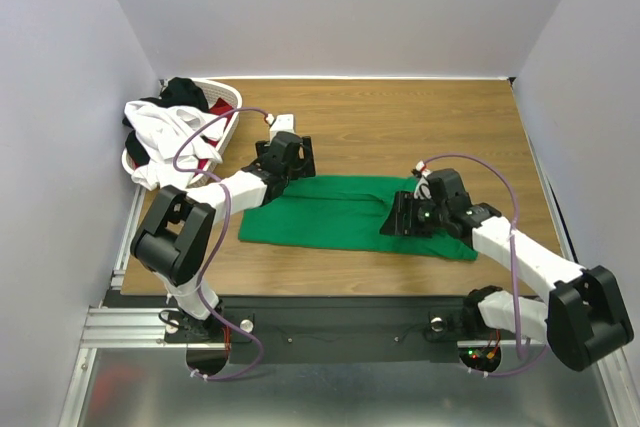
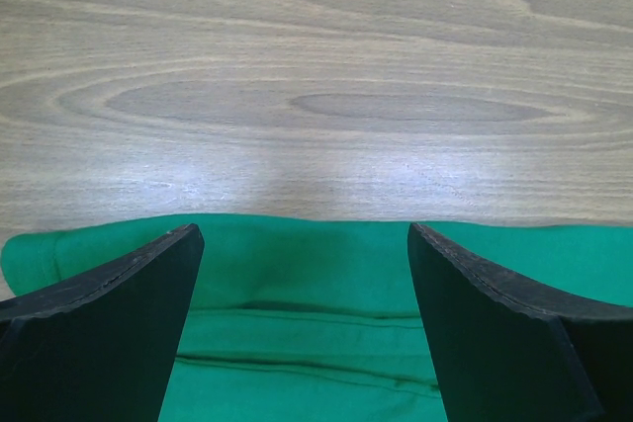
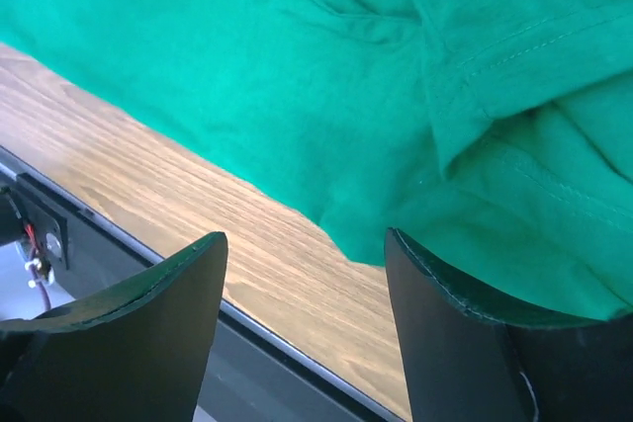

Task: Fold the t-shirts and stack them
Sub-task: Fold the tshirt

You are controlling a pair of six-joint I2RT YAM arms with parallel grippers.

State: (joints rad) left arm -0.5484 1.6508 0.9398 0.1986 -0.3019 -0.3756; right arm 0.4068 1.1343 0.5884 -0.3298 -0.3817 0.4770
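The bright green t-shirt (image 1: 340, 212) lies folded into a long band across the middle of the wooden table. My left gripper (image 1: 283, 169) is open and empty at its far left edge. In the left wrist view (image 2: 307, 244) the jaws straddle the shirt's far hem (image 2: 307, 284), with bare wood beyond. My right gripper (image 1: 402, 219) is open and empty over the shirt's right part. In the right wrist view (image 3: 305, 244) the jaws hang over the shirt's near edge (image 3: 396, 195). White (image 1: 160, 137), black (image 1: 185, 92) and red (image 1: 208, 139) shirts are piled in the basket.
The white lattice basket (image 1: 228, 99) stands at the table's far left corner, with clothes spilling over its near side. The table's near edge with a metal rail (image 3: 119, 244) runs close under my right gripper. White walls enclose the table at the left, back and right.
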